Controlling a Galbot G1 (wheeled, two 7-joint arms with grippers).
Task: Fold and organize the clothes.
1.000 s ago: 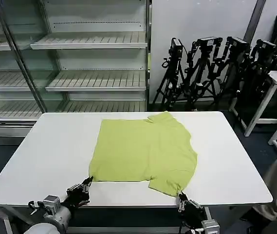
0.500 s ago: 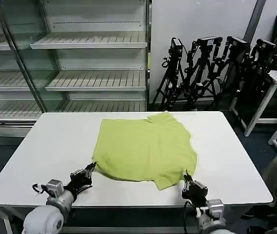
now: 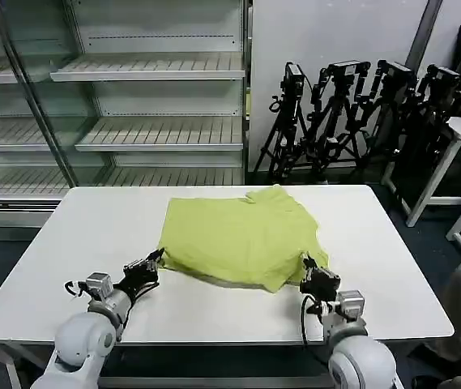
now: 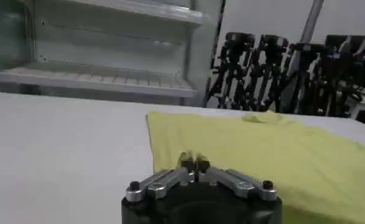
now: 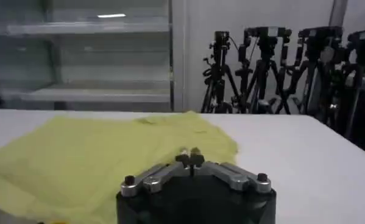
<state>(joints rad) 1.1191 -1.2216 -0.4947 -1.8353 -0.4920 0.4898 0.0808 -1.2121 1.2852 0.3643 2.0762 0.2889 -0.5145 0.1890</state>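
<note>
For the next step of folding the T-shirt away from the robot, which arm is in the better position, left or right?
Neither alone. The left end effector is shut on the T-shirt at its near left corner, the right end effector on the near right corner. Both probably carry the lifted near side together.

No text, label, brand, number or sign can be read anywhere in these views. The lime T-shirt on the white table lies with a plain side up, and the shelves behind carry nothing legible.
</note>
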